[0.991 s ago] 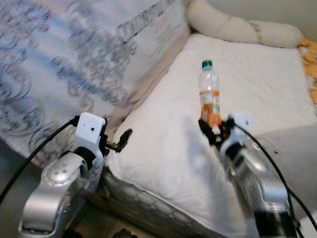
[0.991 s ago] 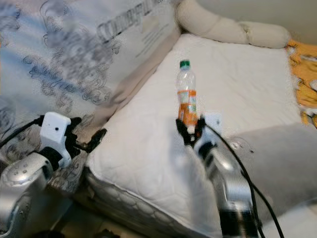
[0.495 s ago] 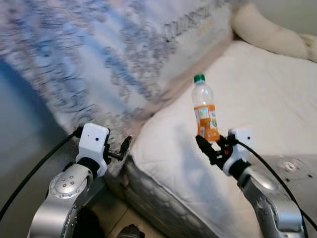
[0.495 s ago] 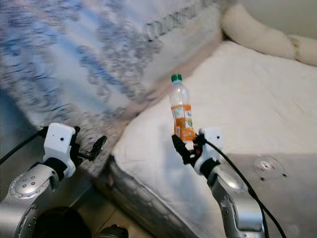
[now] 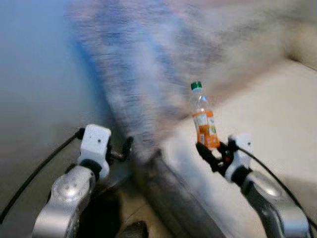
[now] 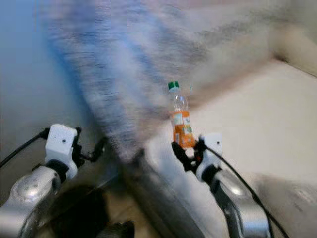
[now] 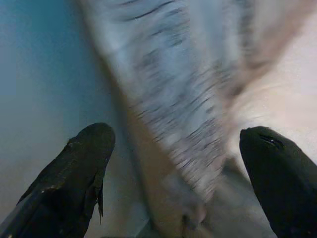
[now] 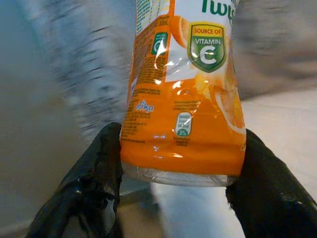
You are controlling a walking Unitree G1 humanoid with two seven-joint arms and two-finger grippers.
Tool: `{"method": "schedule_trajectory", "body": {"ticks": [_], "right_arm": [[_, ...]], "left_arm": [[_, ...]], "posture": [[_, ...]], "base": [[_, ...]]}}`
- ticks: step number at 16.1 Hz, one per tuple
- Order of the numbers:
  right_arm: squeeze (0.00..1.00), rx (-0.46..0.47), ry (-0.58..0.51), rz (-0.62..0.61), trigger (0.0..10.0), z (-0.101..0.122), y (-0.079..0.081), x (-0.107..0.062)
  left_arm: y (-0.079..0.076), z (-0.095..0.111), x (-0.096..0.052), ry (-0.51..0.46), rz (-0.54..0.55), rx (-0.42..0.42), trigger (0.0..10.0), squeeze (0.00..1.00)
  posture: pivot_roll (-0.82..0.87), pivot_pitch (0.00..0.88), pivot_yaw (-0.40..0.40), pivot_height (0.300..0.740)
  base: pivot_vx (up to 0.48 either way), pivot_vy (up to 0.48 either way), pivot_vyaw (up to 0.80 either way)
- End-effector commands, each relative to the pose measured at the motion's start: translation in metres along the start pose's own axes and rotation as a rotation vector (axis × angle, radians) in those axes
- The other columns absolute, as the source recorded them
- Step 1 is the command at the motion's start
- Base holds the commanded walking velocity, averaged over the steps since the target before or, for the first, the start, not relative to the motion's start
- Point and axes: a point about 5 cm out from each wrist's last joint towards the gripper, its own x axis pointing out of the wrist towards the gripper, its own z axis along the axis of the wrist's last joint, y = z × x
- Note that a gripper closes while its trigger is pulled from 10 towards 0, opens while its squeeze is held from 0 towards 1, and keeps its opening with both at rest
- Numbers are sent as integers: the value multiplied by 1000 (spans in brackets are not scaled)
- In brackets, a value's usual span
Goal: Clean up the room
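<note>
Two grippers before me; my right gripper (image 5: 214,154) at 4 o'clock pinches an upright orange bottle (image 5: 204,119) by its base; my left gripper (image 7: 173,168), at 8 o'clock, spread and holding nothing; behind, blurred, probably a mattress (image 5: 267,134).

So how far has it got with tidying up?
Done: the bottle is picked up, clamped at its base by the right gripper and held upright. In hand: carrying it; the blur suggests the robot is turning. Left: putting it away. The left gripper is open and empty.
</note>
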Motion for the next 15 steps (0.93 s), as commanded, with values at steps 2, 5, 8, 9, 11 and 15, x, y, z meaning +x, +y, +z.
{"method": "schedule_trajectory", "body": {"ticks": [2,5,8,9,11,15], "right_arm": [[0,-14,-6,27,10000,4,3,-2],[0,-39,22,38,10000,3,-3,-3],[0,-142,111,73,10000,-3,-9,-3],[0,-169,142,72,10000,-6,-12,-1],[0,-192,187,49,10000,-11,-18,5],[0,-214,266,77,10000,-27,-18,23]], "left_arm": [[0,6,2,-15,3,14,10000,0],[-1,5,1,-8,-1,21,10000,0],[0,3,1,15,16,10,10000,0],[1,1,1,29,17,12,10000,0],[1,-3,1,52,10,5,10000,0],[-1,-5,5,47,-3,76,10000,0]], "posture": [[116,0,-12,740],[120,0,-16,740],[122,0,-14,740],[124,0,-15,740],[128,0,-17,740],[158,0,-36,740]], "base": [[0,0,800],[0,0,800],[0,0,800],[0,0,800],[0,0,800],[0,0,800]]}}
